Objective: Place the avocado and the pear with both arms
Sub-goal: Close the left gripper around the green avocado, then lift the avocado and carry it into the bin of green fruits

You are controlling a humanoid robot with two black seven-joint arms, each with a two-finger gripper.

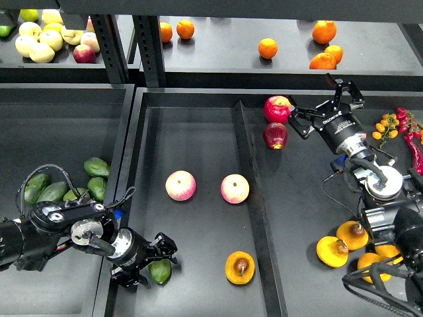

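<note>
The avocado (160,271) lies on the floor of the middle tray (198,132) near its front left corner. My left gripper (153,262) is open, its fingers straddling the avocado's left side and partly covering it. The pear (239,267), a whole orange-yellow fruit with a brown stem end, lies stem end up at the tray's front, right of the avocado. My right gripper (316,99) is open and empty, held above the right tray just right of two red apples (277,109).
Two pink round fruits (180,185) (234,189) sit mid-tray. A raised divider (246,185) splits middle from right tray. More pears lie front right. Several avocados (96,168) are heaped in the left tray. Oranges (268,47) sit on the back shelf.
</note>
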